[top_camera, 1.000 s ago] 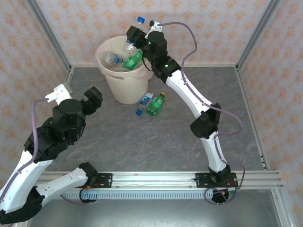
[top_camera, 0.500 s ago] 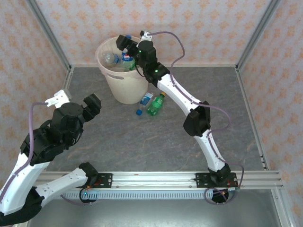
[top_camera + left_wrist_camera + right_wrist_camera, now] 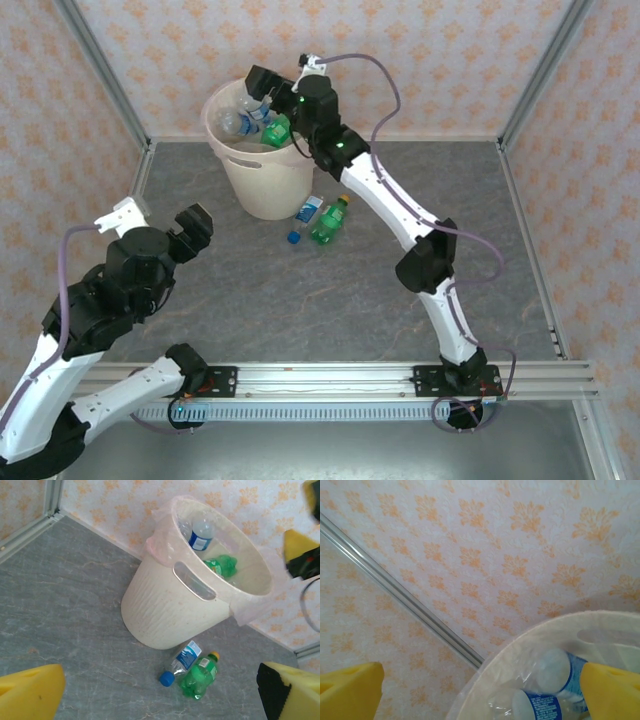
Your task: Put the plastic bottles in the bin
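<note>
Top external. Shows bin (image 3: 262,190) upright at upper middle of frame, on grey desk (image 3: 300,310), pinkish liner over rim. Shows several bottles (image 3: 232,122) inside, clear and green mixed. Places right hand (image 3: 268,95) over the bin's mouth, above those bottles. Just below the bin in frame, finds clear bottle (image 3: 304,215) with blue cap and green bottle (image 3: 330,222) with yellow cap, lying side by side on the desk, touching each other, close to the bin's foot. Puts left hand (image 3: 160,220) at left of frame, raised off the desk, well apart from the bin and both loose bottles.

Left wrist. Shows left pads (image 3: 27,692) at the lower corners, spread wide, nothing between. Looks toward the bin at centre, handle hole facing the camera, with the two loose bottles below it.

Right wrist. Shows right pads (image 3: 350,690) at the lower corners, likewise spread and empty. Catches the bin's rim at lower right, with two clear blue-labelled bottles inside.
</note>
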Controlling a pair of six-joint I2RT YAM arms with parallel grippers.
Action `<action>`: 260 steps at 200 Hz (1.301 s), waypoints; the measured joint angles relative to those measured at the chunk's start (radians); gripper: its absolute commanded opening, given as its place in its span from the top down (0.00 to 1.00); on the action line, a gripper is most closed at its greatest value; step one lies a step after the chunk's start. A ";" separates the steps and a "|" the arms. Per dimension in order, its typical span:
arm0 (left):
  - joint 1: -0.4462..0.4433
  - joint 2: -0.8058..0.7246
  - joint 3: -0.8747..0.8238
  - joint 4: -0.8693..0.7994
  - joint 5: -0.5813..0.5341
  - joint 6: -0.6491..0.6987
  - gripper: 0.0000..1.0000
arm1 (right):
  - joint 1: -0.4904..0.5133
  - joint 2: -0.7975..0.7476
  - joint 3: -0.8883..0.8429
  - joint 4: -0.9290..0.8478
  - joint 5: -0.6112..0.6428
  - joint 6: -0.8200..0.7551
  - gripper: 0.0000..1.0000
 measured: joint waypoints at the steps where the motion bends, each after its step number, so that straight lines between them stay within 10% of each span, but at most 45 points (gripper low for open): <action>1: 0.000 -0.001 -0.003 0.003 0.001 0.001 0.01 | 0.000 -0.005 -0.002 -0.003 0.000 0.000 0.00; 135: 0.000 0.176 -0.219 0.455 0.245 0.185 0.01 | 0.011 -0.814 -1.024 -0.014 0.161 0.058 0.00; 260: 0.000 0.081 -0.193 0.432 0.231 0.214 0.01 | -0.003 -0.627 -1.325 0.017 0.053 0.351 0.17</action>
